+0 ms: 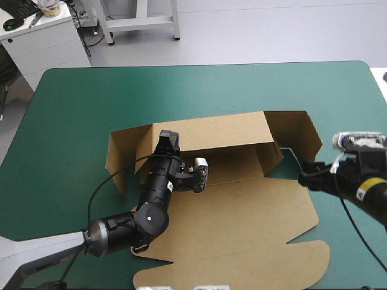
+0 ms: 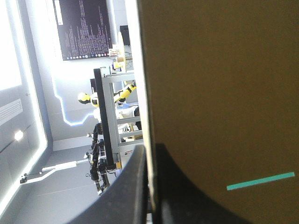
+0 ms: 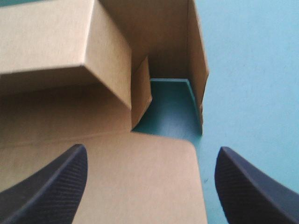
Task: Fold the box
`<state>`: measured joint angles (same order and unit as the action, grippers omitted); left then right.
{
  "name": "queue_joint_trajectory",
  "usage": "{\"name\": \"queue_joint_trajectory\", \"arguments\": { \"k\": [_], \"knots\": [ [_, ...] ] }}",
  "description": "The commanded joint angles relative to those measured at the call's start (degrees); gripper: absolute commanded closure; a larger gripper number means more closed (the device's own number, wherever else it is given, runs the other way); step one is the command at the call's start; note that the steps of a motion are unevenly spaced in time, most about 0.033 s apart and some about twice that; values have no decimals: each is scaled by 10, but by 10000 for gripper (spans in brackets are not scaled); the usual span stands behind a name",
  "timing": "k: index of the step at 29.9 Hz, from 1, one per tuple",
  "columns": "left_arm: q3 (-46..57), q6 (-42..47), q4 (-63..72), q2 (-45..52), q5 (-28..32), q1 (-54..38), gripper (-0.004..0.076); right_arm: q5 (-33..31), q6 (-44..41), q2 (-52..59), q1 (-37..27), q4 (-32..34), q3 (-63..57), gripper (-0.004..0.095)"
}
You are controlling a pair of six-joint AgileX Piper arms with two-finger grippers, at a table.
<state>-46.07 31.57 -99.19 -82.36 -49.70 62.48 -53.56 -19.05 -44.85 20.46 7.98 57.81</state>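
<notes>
High view: L tool [image 1: 169, 139] clamped on box [image 1: 242, 205], wall-raising step; R tool [image 1: 309, 174] wide, next prob. needs right end pushed in.

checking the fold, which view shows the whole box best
The high view: nearly the whole box shows, far wall raised, near panel flat. The left wrist view shows only one wall, held in the left gripper; the right wrist view only its right end.

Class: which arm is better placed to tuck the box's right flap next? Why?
Right: the right pincer is open, facing that flap; the left pincer is shut on the box's far wall.
</notes>
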Motion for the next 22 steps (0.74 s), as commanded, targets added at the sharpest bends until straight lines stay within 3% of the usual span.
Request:
{"name": "queue_joint_trajectory", "arguments": {
  "k": [1, 11, 19, 22],
  "knots": [
    [-8, 5, -40, 16, -6, 5, 734, 33, -17, -74, -2, 62, 94, 206],
    [-8, 9, -40, 16, -1, 5, 734, -69, 65, -316, -30, 48, 366, 207],
    [-8, 9, -40, 16, -2, 5, 734, -137, 201, -495, -163, -156, 533, 207],
    [-8, 9, -40, 16, -2, 5, 734, -144, 220, -537, -195, -198, 555, 206]
  ]
}}
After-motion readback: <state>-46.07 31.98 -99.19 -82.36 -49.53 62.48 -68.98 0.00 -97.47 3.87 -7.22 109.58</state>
